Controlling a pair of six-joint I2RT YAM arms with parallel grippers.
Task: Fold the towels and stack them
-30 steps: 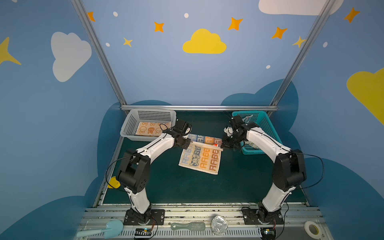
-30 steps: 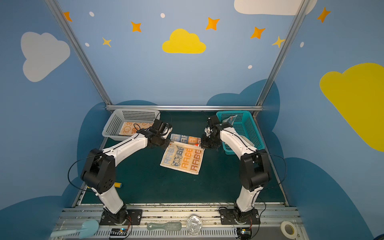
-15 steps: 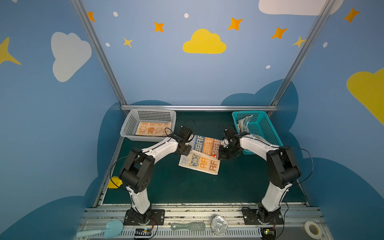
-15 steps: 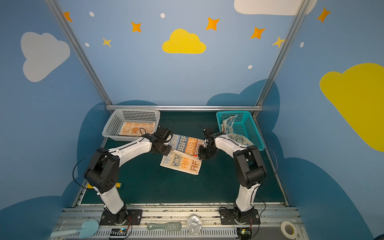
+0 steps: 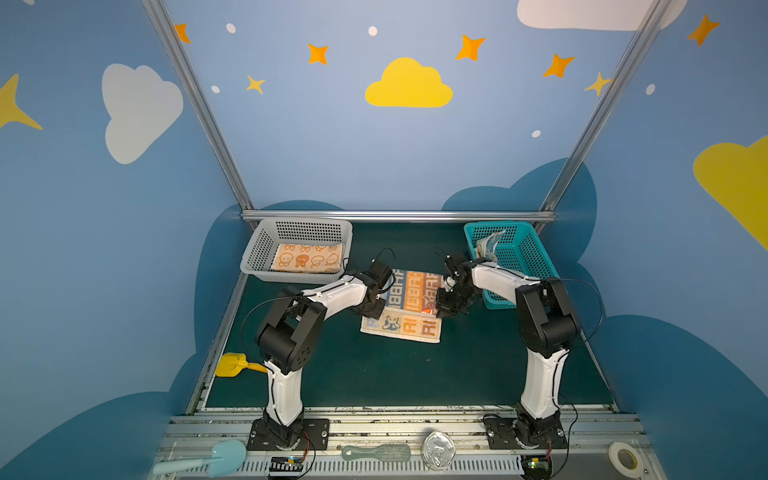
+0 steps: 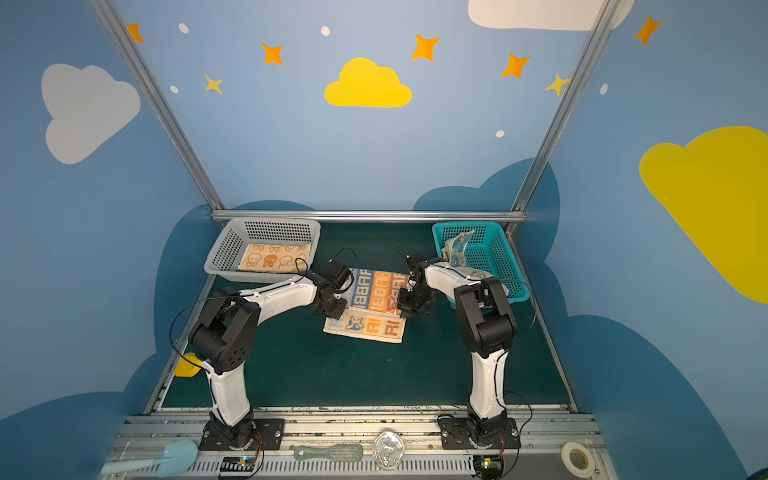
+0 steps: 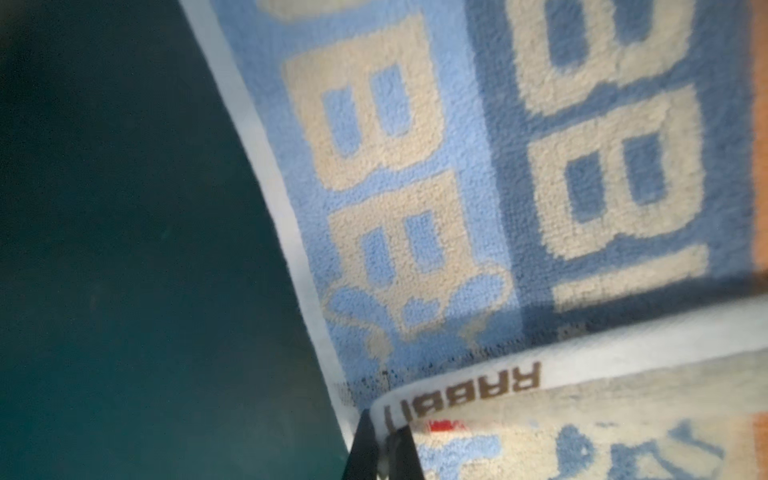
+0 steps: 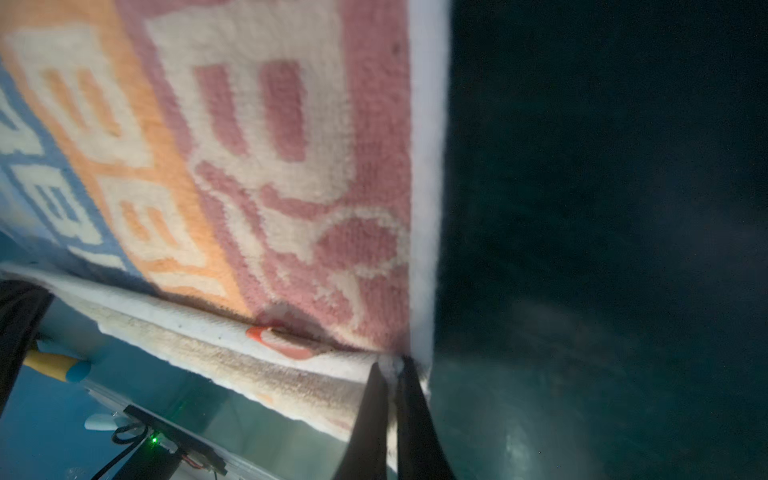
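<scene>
The orange-blue "RABBIT" towel (image 5: 405, 305) (image 6: 370, 305) lies mid-mat, its far part doubled over toward the front, so a cream strip still shows along the near edge. My left gripper (image 5: 376, 309) (image 7: 384, 432) is shut on the folded edge's left corner. My right gripper (image 5: 440, 309) (image 8: 392, 370) is shut on its right corner, beside a red loop tag (image 8: 282, 345). Both hold low over the towel. An orange-bunny towel (image 5: 307, 258) lies flat in the grey basket (image 5: 259, 249). A blue-cream towel (image 5: 488, 245) sits crumpled in the teal basket (image 5: 530, 253).
The baskets stand at the back left and back right of the green mat (image 5: 395, 374). A yellow scoop (image 5: 232, 365) lies at the mat's left edge. On the front rail are a pale blue scoop (image 5: 208, 457), a brush (image 5: 376, 452), a metal lid (image 5: 438, 451) and a tape roll (image 5: 623, 457).
Both grippers have drawn the towel's far edge toward the front, laying it over the near half. More of the lettered reverse side now covers the towel. Both stay shut.
</scene>
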